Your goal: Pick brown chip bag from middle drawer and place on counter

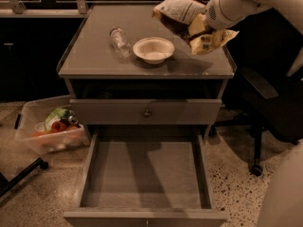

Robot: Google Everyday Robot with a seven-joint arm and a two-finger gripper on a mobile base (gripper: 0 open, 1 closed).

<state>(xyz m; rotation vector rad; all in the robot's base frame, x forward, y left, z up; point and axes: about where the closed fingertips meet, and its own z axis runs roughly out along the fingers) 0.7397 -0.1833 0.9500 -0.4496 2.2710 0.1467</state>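
The gripper (201,32) hangs over the right rear of the counter (94,60), clenched on one end of the bag (176,9), which is in the air, tilted, with its free end above and behind the bowl (153,49). The drawer (144,174) below stands open and bare. The likely risks are that a release from this height tips the bag onto the bowl's rim, or lets it slide off the right edge

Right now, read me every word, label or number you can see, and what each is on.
None reads clearly.
Crinkly brown chip bag, held by the end effector above the smooth grey counter: pale label panel, print too blurred to read.
Round white bowl: no text visible.
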